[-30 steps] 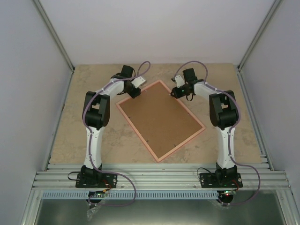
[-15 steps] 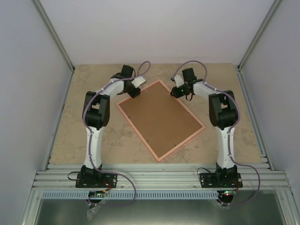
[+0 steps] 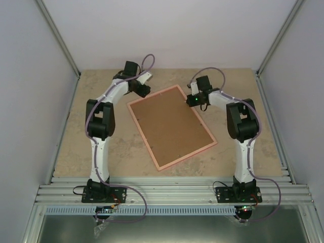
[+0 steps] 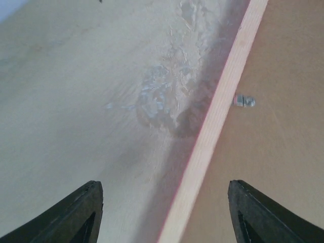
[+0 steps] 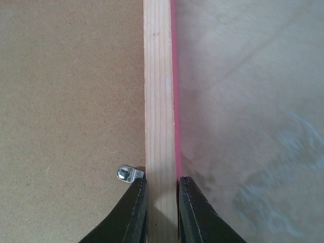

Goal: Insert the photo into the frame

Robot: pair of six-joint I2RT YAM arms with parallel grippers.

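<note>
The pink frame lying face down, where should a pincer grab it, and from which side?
Take a long side rail of the frame, coming down at a slant from above. The frame lies flat, so only that narrow wooden strip fits between fingers: one on the pink outer edge, one inside against the backing board, clear of the metal tab. The right pincer grips it this way.

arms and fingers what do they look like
The left arm and right arm are white shells with black joints and bases. A purplish cable loops along each. The fingers are black tapered wedges. A green light glows near the right wrist.
</note>
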